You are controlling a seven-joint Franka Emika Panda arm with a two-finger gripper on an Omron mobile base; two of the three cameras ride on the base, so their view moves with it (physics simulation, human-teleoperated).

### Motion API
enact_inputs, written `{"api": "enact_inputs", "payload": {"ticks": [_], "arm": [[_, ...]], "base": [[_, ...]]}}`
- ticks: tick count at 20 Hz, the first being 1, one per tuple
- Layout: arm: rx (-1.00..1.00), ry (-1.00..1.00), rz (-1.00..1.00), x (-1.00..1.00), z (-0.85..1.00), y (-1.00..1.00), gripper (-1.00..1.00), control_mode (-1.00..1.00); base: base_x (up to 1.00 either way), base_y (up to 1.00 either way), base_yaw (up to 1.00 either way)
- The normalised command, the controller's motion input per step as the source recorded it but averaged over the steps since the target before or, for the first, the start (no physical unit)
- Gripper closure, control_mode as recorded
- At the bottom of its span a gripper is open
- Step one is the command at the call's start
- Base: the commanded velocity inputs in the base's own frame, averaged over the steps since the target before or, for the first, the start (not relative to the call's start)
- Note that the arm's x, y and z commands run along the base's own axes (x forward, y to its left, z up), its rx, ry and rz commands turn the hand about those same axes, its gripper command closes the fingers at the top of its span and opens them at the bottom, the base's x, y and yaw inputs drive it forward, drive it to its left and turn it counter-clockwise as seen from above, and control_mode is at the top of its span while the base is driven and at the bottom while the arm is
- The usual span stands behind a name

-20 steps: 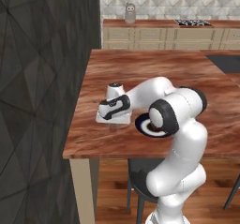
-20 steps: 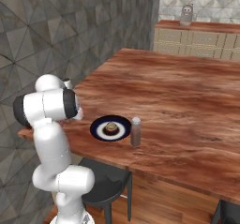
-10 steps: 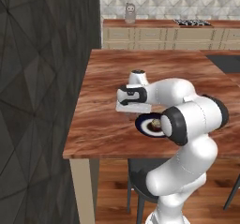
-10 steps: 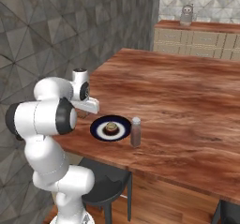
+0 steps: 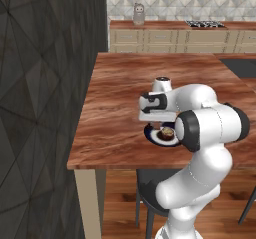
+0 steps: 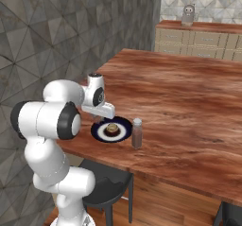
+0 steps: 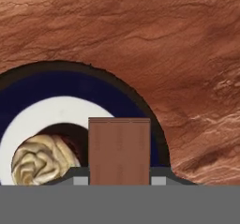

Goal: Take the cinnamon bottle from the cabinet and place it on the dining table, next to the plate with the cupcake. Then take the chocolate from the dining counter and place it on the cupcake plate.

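Overhead, flat brown chocolate slab above glossy round navy-rimmed plate.

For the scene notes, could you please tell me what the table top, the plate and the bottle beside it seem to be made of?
Table top: reddish wood with visible grain, faintly glossy. Plate: probably glazed ceramic, with a dark blue rim, white centre and smooth surface. Cinnamon bottle: likely clear glass or plastic, brown contents showing through, under a pale cap.

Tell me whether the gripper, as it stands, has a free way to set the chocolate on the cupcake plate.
Probably yes. The gripper, shut on the chocolate, hangs right over the plate, beside the cupcake; nothing lies between.
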Motion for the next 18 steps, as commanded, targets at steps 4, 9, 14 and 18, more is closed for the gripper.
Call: {"api": "enact_inputs", "payload": {"ticks": [4,9,14,18], "arm": [[-0.04,0.0,0.02,0.0,-0.23,-0.26,1.0,-1.0],[-0.04,0.0,0.03,0.0,-0.08,-0.01,-1.0,-1.0],[0.0,-0.04,0.0,-0.11,0.0,0.0,-1.0,-1.0],[0.0,-0.1,0.0,-0.29,0.19,0.0,-1.0,-1.0]], "base": [[0.0,0.0,0.0],[0.0,0.0,0.0],[0.0,0.0,0.0],[0.0,0.0,0.0]]}}
